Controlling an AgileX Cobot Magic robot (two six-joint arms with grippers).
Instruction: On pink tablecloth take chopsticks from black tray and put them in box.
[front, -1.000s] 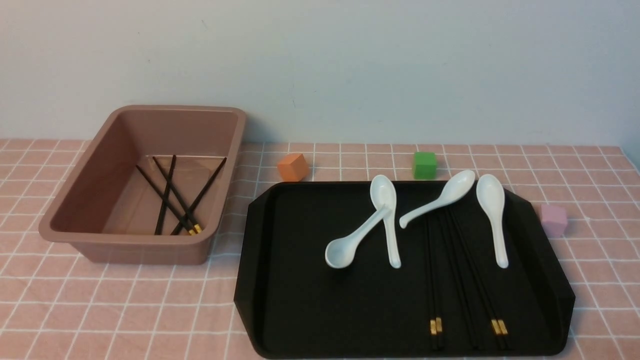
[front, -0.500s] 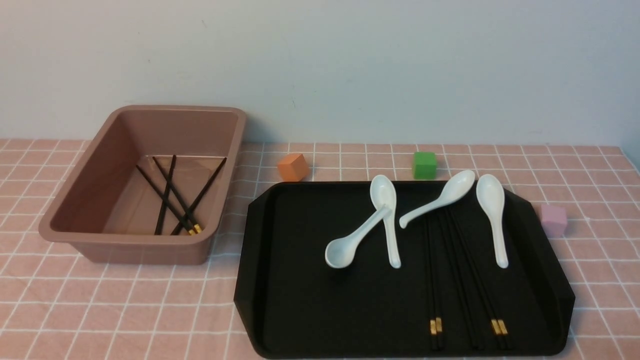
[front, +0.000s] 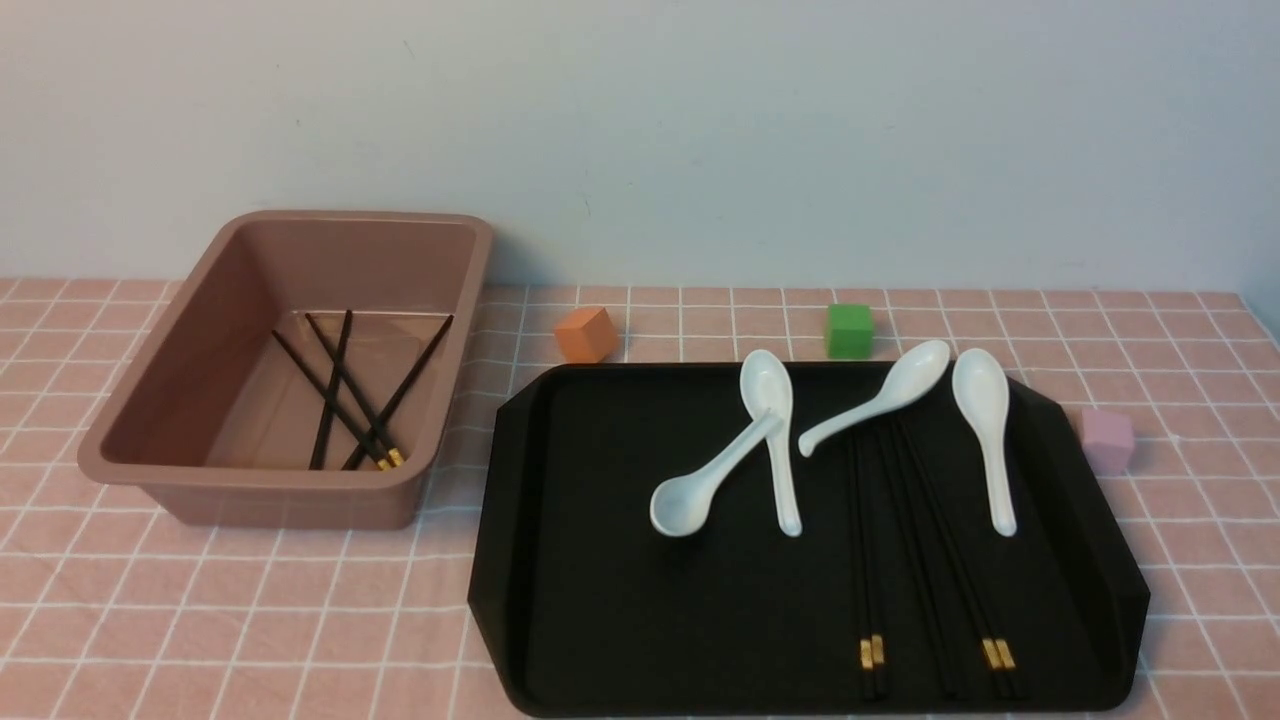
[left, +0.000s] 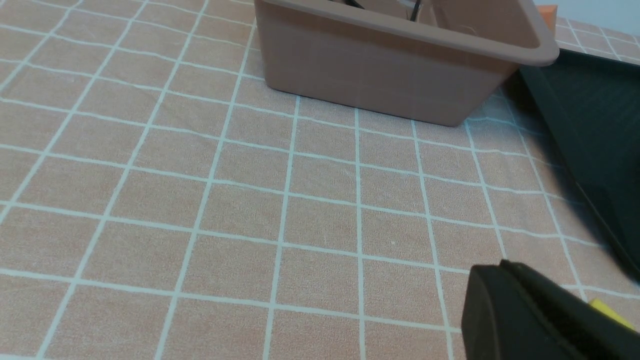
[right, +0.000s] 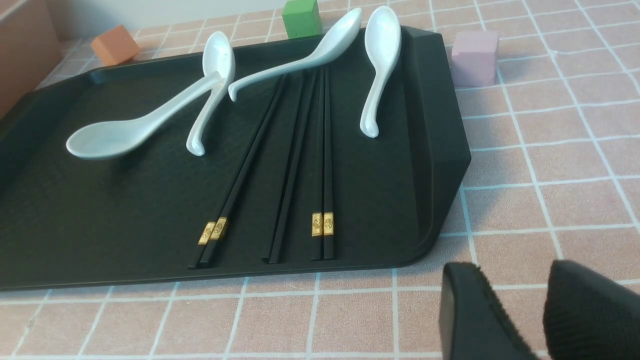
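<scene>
We see a pink tablecloth (front: 250, 600) with a thin white grid covering the table, and a plain pale wall behind it. Counts: one black tray (front: 600, 600), one box (front: 290, 500), four white spoons (front: 985, 440), three small cubes: orange cube (front: 586, 333), green cube (front: 850, 330), pale pink cube (front: 1107, 440). Chopsticks on the tray (right: 280, 165): we count six sticks in three pairs on its right half, lying lengthwise; gold bands show on two pairs, and the far tips run under one spoon's handle. Chopsticks in the box (front: 345, 395): four sticks, crossed on the floor of the tub. The tray is flat, matte, rectangular with cut corners and a low raised rim, sitting right of the box and just beside it. The box is a deep dusty pink-brown plastic tub with rounded corners and a flared rim. The spoons are glossy, ceramic-looking; two cross each other near the tray's middle. The cubes sit on the cloth outside the tray, two behind it, one off its right edge. Left gripper (left: 545, 320): only a dark part shows in its wrist view, over the cloth near the box; jaws closed, holding nothing. Right gripper (right: 520, 300): jaws parted with a narrow gap, empty, over the cloth just off the tray's near right corner.
</scene>
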